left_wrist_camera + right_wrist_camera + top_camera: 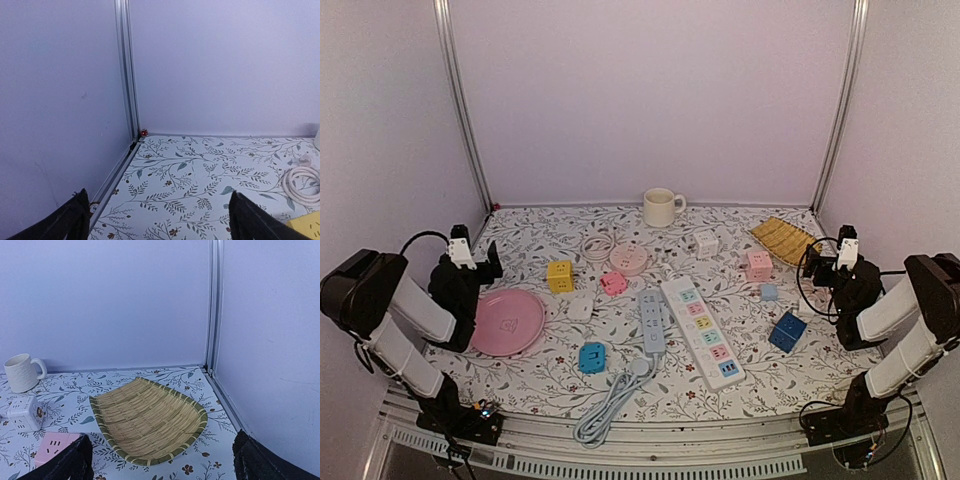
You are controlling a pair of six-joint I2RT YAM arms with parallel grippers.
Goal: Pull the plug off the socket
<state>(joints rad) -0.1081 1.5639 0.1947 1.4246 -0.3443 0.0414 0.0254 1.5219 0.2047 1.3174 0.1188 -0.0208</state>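
The plug (pixel 640 366) sits at the near end of the grey strip (pixel 651 318), mid-table, well apart from both arms. The left gripper (pixel 158 196) and right gripper (pixel 162 436) are spread wide at the table's sides.

A mug (pixel 660 207) stood at the back, a woven tray (pixel 782 239) right of it. The short power strip (pixel 652 320) lay just left of the long power strip (pixel 702 331), a plate (pixel 507 321) farther left.
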